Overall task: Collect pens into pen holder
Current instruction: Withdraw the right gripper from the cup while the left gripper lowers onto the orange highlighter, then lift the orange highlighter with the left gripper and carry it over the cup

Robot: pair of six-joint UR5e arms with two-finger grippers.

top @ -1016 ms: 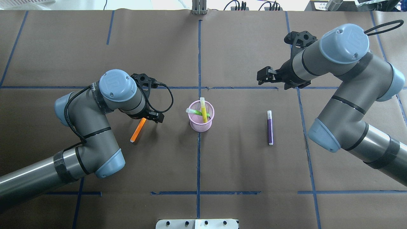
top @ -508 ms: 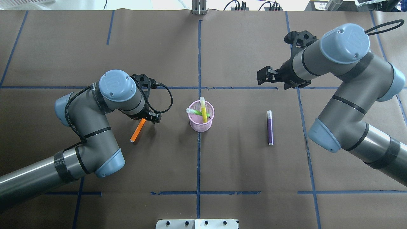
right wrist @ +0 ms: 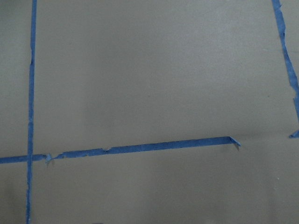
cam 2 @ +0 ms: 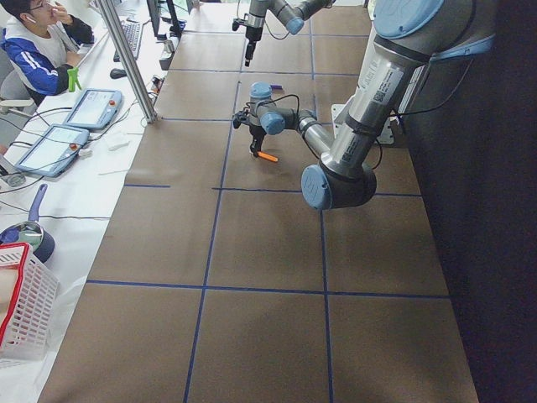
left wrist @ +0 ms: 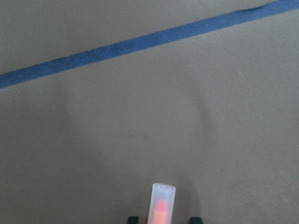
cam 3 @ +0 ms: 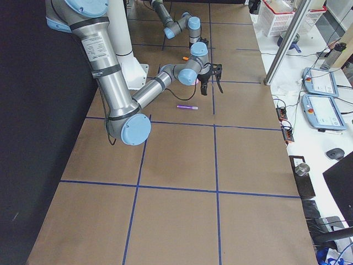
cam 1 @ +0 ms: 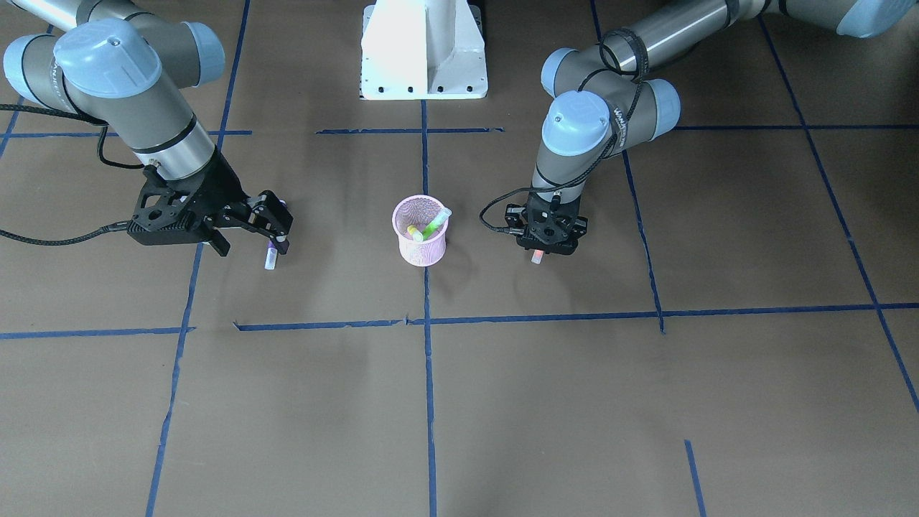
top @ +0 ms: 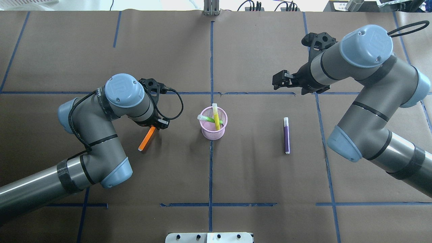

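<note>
Pens first: the orange pen (top: 146, 139) lies flat on the table (top: 253, 175) on the robot's left of the pen holder (top: 208, 134). Its long axis runs on a diagonal, pale cap end pointing away from the robot and toward the holder, plain end back toward the robot's left. The left gripper (left wrist: 163, 218) sits right over that cap end. In the wrist view the two fingertips (left wrist: 133, 219) are either side of the cap with a sliver of gap each side, so it's partway open and straddling the pen, not pinching it as far as I can see. The purple pen (top: 286, 136) lies flat on the other side of the holder, well apart from it, its axis running nearly straight away from the robot, pale cap at the far end. The holder is a pink mesh cup standing upright on the middle tape line (top: 210, 168) with two pens in it: a yellow pen (top: 215, 116) leaning cap-up toward the far side and a green pen (top: 210, 119) leaning cap-up toward the robot's left. The right gripper (top: 278, 82) hangs farther out than the purple pen, fingers spread wide, nothing in them. The white lettering (top: 99, 91) on the left arm's wrist is too small for me to read.
</note>
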